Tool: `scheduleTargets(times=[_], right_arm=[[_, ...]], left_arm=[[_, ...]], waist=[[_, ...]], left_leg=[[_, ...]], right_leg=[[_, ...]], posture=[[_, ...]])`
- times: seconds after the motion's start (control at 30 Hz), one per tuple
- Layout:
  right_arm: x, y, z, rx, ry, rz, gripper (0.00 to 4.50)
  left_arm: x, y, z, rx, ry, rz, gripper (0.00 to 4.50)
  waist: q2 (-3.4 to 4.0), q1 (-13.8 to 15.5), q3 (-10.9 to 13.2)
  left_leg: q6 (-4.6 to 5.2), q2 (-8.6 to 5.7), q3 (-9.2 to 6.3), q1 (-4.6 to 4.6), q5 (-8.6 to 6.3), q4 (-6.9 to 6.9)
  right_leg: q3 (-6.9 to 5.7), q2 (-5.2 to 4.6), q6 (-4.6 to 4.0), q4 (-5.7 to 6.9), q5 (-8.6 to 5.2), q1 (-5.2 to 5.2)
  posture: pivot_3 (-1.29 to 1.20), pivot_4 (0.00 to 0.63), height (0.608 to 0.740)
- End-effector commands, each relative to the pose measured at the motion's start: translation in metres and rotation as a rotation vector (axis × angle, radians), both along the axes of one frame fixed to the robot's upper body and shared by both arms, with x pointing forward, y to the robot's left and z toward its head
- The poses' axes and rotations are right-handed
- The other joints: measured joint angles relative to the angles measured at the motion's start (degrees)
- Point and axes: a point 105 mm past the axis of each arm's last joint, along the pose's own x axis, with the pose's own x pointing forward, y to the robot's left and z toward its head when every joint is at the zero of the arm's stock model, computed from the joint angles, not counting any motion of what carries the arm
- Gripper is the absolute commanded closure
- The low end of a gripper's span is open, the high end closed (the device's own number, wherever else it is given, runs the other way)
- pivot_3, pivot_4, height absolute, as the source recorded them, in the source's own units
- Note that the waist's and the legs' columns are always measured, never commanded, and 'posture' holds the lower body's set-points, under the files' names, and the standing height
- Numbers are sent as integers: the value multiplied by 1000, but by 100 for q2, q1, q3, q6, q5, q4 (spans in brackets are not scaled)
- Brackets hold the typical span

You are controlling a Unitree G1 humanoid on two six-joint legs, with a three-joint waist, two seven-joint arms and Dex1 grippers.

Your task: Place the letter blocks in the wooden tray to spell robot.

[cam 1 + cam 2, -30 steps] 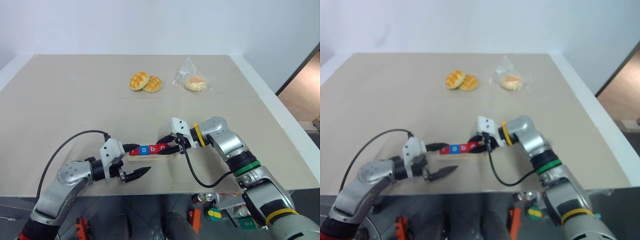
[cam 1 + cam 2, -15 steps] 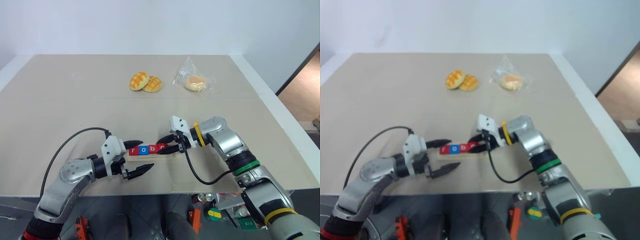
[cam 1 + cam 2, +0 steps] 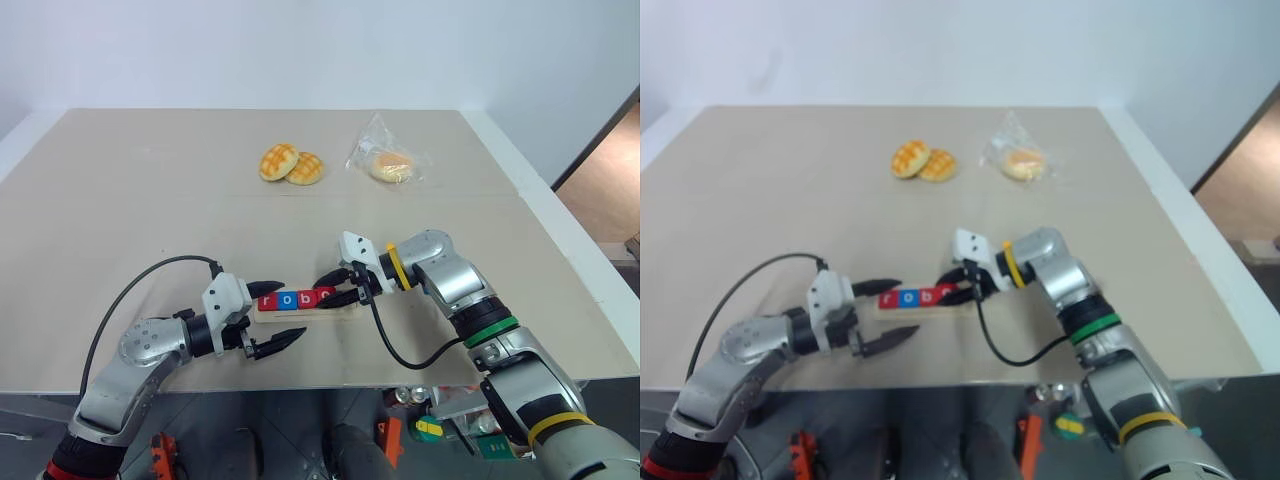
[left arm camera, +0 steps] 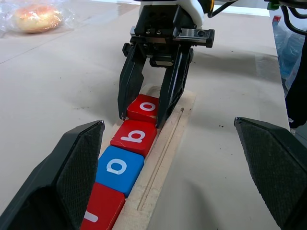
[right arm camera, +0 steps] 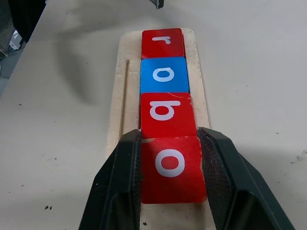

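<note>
My right jaws are closed on the red o tile, one finger against each side edge, and the tile sits flat on the tray as the fourth in the row. Ahead of it along the tray lie the red b, the blue o and the red r, each touching the next in a straight line. The b touches the tile I hold. The tray is a pale wooden strip with a thin groove along one long side, lying on the desk near its front edge, between my two arms. The end of the tray beyond my held tile is bare wood, with nothing on it. My left jaws are wide open with nothing in them, level and just off the r end of the tray, one finger above the desk behind that end and the other in front of it, neither touching the tiles as far as I can see. Well apart from all this, toward the back of the desk, lie two golden buns side by side and a bagged bun to their right.
</note>
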Motion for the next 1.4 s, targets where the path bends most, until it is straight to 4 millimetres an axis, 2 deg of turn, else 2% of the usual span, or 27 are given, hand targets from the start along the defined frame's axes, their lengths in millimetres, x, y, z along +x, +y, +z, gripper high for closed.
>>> scheduleTargets(times=[0.03,0.43,0.87,0.93,1.0,1.07,1.13,1.27,1.4], right_arm=[[3,0,13,17,-35,7,2833],[3,3,20,44,-31,-3,2833],[1,4,40,91,-18,-13,2833],[0,4,41,91,-17,-13,2284],[0,4,41,88,-17,-12,1465],[-1,3,39,83,-20,-11,1030],[-1,3,36,78,-19,-11,125],[-2,2,32,70,-15,-12,38],[0,2,43,125,-4,-43,38]], left_arm=[[-2,0,7,-8,-40,-8,0],[-3,-1,6,-7,-38,-13,0],[-3,-2,4,0,-33,-23,0],[-3,-2,4,1,-33,-23,0],[-2,-2,4,0,-33,-24,0],[-2,-2,4,-2,-33,-24,0],[-2,-3,4,-3,-33,-25,0],[-2,-3,3,-2,-33,-25,0],[-3,-1,2,1,-29,-21,0]], waist=[[0,0,0],[0,0,0],[0,0,0],[0,0,0],[1,0,0],[1,0,0],[1,0,0],[1,0,0],[1,0,0]], left_leg=[[0,0,0,0,0,0],[0,0,0,0,0,0],[0,0,0,0,0,0],[0,0,-1,0,0,-1],[0,0,-1,-1,0,-1],[0,0,-1,-1,0,-1],[0,0,0,-1,0,-1],[0,0,-1,-1,0,-1],[0,0,0,-2,0,-1]], right_leg=[[0,0,0,0,0,0],[0,0,0,0,0,-1],[0,0,0,0,0,-1],[-1,0,0,0,-1,-1],[-1,0,0,0,-1,-1],[-1,0,0,0,-1,-2],[-1,0,0,0,-1,-2],[-1,0,0,0,-1,-2],[0,0,0,0,-1,-2]], posture=[[0,150,740],[0,150,740],[0,150,740],[0,150,740],[0,150,740],[0,150,740],[0,150,740],[0,150,740],[0,150,740]])
